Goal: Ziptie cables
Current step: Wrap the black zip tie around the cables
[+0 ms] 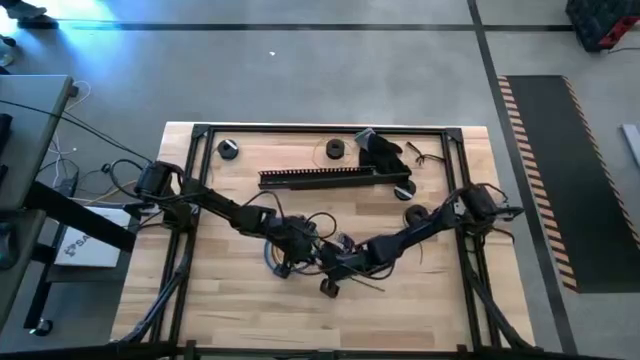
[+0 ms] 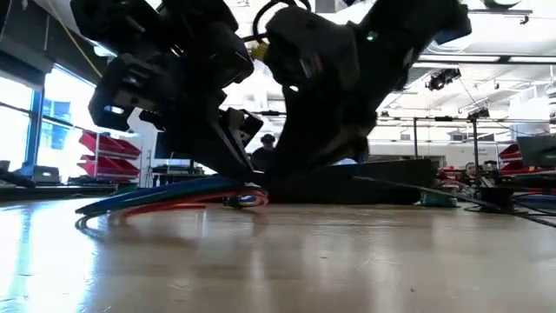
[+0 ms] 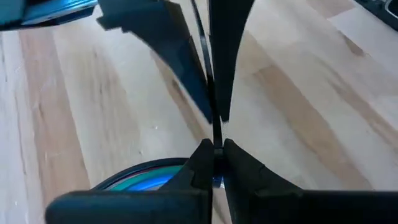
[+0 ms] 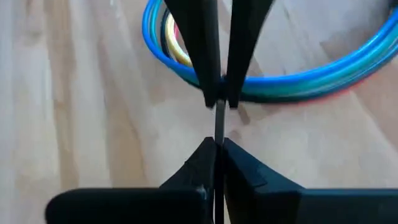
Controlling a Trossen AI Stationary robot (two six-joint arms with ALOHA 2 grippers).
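Note:
The cables (image 4: 292, 78) lie on the table as a loop of blue, yellow and red wires, also seen low on the wood in the low view (image 2: 165, 196). My two grippers meet tip to tip near the table's middle, right beside the loop. My left gripper (image 3: 216, 150) and my right gripper (image 4: 216, 147) are each shut on the ziptie (image 4: 219, 124), a thin dark strip running straight from one to the other. In the high view they meet at the cables (image 1: 290, 255), where the strip is too thin to make out. My left gripper pinches the ziptie between its two fingertips (image 3: 205, 158), at the strip's part (image 3: 217, 138) just ahead of them. The fingers lie along the strip. The strip runs straight on into the other gripper, close above the wood. My right gripper pinches the ziptie between its two fingertips (image 4: 205, 155), at the strip's part (image 4: 219, 130) just ahead of them. The fingers lie along the strip, facing the left gripper's fingers (image 4: 205, 87). The short span between the two holds looks straight.
A long black slotted duct (image 1: 335, 178) lies across the far half of the table. Black rolls (image 1: 228, 149) (image 1: 334, 150) (image 1: 416, 215) and a dark heap (image 1: 385, 152) sit near the far edge. A small dark object (image 1: 330, 287) lies near the grippers. A black frame (image 1: 190, 200) rims the table.

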